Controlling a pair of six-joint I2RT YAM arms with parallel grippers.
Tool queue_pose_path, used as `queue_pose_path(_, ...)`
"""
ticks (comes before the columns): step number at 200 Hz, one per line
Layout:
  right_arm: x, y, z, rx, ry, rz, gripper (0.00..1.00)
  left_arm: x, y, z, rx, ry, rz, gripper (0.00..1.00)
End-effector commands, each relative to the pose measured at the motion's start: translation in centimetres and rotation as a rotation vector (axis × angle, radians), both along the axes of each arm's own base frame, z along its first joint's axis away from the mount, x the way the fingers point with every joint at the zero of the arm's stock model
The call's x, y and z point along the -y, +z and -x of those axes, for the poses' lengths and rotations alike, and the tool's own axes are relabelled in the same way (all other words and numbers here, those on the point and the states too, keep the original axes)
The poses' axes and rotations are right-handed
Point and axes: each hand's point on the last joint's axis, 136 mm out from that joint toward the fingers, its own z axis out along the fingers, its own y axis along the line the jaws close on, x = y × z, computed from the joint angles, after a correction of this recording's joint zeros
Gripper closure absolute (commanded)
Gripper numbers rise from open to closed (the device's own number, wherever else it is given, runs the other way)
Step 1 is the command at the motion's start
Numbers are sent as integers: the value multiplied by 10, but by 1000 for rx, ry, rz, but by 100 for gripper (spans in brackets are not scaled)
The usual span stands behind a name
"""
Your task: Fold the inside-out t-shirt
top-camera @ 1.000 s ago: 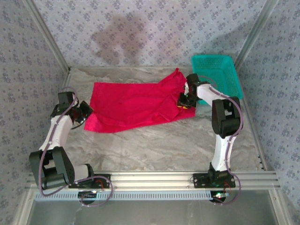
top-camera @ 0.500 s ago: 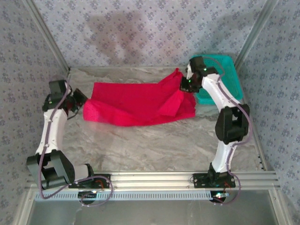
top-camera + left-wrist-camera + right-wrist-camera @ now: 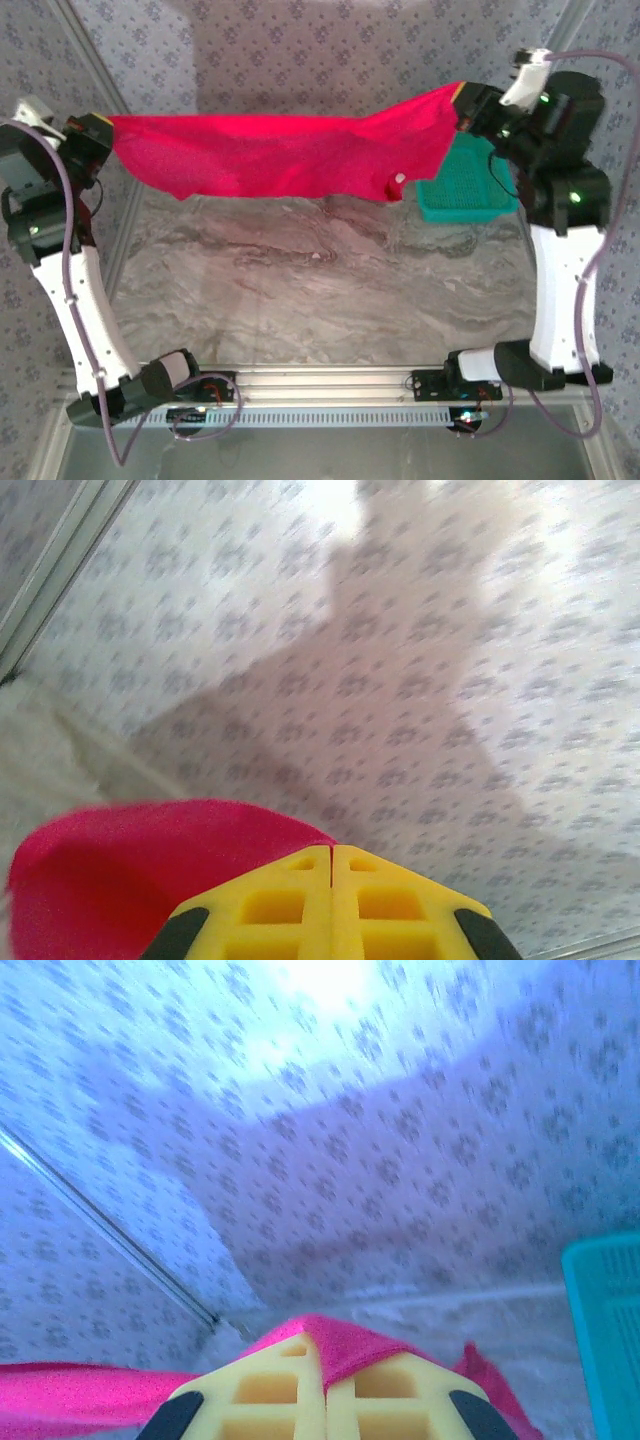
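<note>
The red t-shirt [image 3: 280, 152] hangs in the air as a wide band over the far half of the table [image 3: 330, 295], its long axis running left to right, roughly along the far edge. Each end is pinched by one arm: the left gripper [image 3: 104, 130] is clamped on the left end, the right gripper [image 3: 466, 103] on the right end. In both wrist views the yellow fingers are pressed together, with red cloth at or over their tips. The cloth sags a little between them, and its lower edge hangs free of the table. A small white tag [image 3: 400, 180] shows low near the right end, just beside the teal basket [image 3: 470, 192] in the far right corner. Neither arm is nearer — the shirt spans both. So the next move likely calls for both to come down together, keeping the right end out of the basket.
</note>
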Motion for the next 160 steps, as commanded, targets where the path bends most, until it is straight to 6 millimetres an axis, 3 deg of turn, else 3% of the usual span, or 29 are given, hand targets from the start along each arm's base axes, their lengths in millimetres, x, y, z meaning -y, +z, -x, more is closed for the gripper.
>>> queue_pose_path(1,10,41,43,129,-21,-22,100,24,80,52,241,-23,-92,100)
queue_pose_path(24,24,74,87,252,-80,-7,100,34,121,90,344,10,-171,100)
queue_pose_path(41,33,91,105,312,-126,18,100,41,147,113,401,29,-221,100)
queue_pose_path(59,40,94,98,318,-170,47,100,41,155,117,410,43,-249,100)
queue_pose_path(76,41,83,72,264,-186,71,100,36,148,99,374,31,-238,100)
queue_pose_path(110,38,43,-2,120,-170,65,100,19,96,27,248,-48,-156,100)
queue_pose_path(138,33,-6,-69,8,-150,39,100,14,5,-45,77,-116,-93,100)
queue_pose_path(160,22,-68,-126,-126,-110,13,100,19,-81,-93,-79,-138,-87,100)
